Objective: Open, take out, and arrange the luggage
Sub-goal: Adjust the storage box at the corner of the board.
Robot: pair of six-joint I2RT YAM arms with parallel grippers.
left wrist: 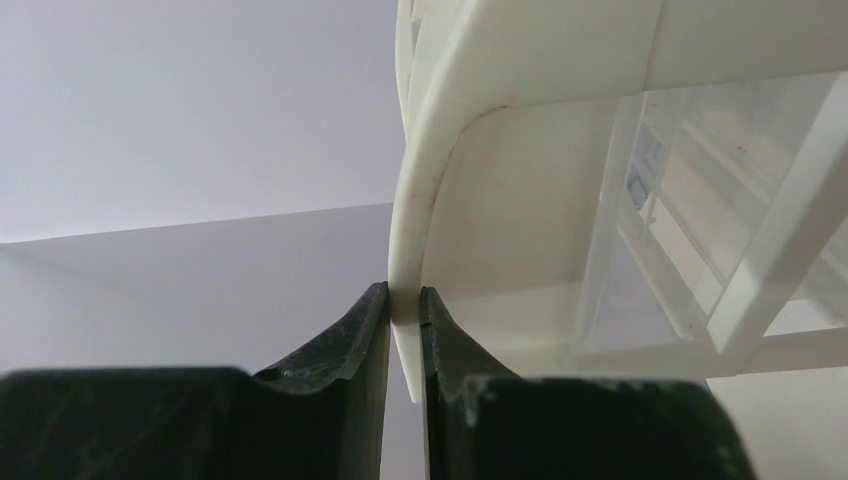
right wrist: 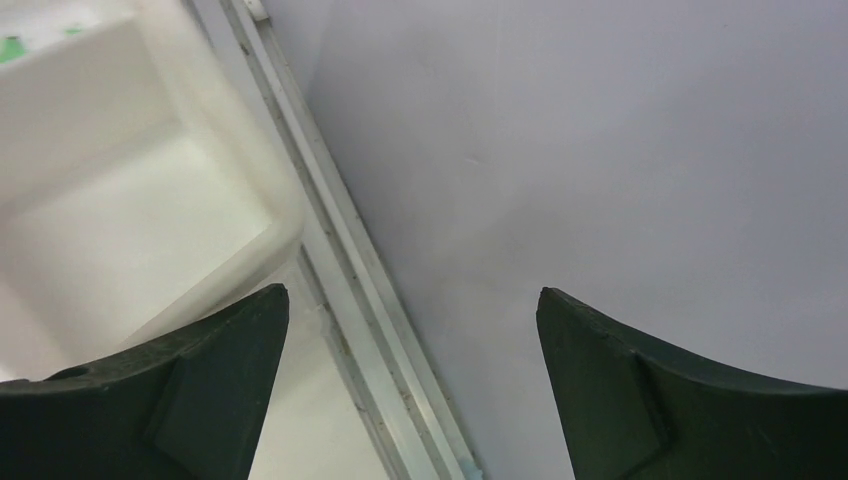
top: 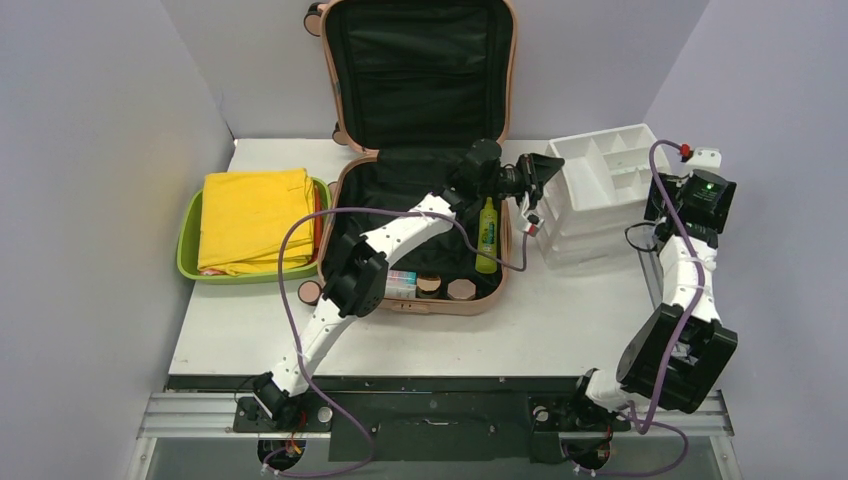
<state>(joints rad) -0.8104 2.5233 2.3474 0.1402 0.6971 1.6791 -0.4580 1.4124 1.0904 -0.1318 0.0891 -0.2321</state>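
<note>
The luggage (top: 415,70) lies open at table centre, lid upright against the back wall, a green bottle (top: 487,235) in its base. At its 3 o'clock stands the white organizer (top: 610,170); the left gripper (left wrist: 404,295) is clenched on its rim. The right gripper (right wrist: 412,295) is spread wide, holding nothing, beside the organizer's corner. A green tub (top: 190,235) sits at the luggage's 9 o'clock.

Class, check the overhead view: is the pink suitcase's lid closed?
No, the suitcase lies open, its lid standing upright at the back of the table.
</note>
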